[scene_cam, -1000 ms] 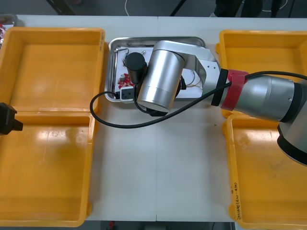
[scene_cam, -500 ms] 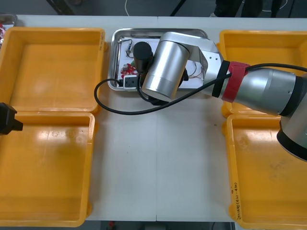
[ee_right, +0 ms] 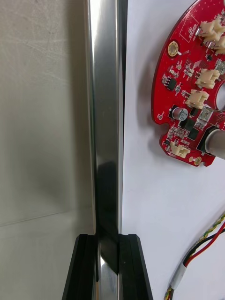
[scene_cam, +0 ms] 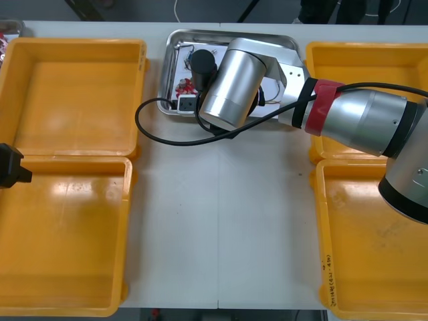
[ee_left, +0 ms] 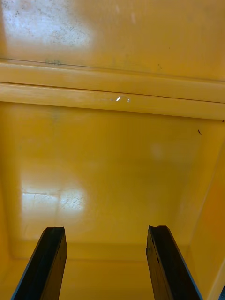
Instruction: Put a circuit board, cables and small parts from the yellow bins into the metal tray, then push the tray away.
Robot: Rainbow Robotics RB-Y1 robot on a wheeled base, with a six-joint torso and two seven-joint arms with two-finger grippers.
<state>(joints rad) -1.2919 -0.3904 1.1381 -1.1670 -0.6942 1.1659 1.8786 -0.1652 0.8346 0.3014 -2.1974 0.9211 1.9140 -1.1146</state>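
There are four yellow bins in the front view: one bin (scene_cam: 73,87) at upper left, one bin (scene_cam: 63,234) at lower left, one bin (scene_cam: 364,63) at upper right and one bin (scene_cam: 361,254) at lower right. One metal tray (scene_cam: 267,36) sits at top centre. It holds one round red circuit board (ee_right: 187,93) and one red and yellow cable (ee_right: 201,251).

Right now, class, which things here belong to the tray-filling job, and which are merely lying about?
Job: metal tray, right gripper shut on its rim; red circuit board and red and yellow cable inside it; yellow bins.
Lying about: left gripper, open, idle over a left bin; light table.
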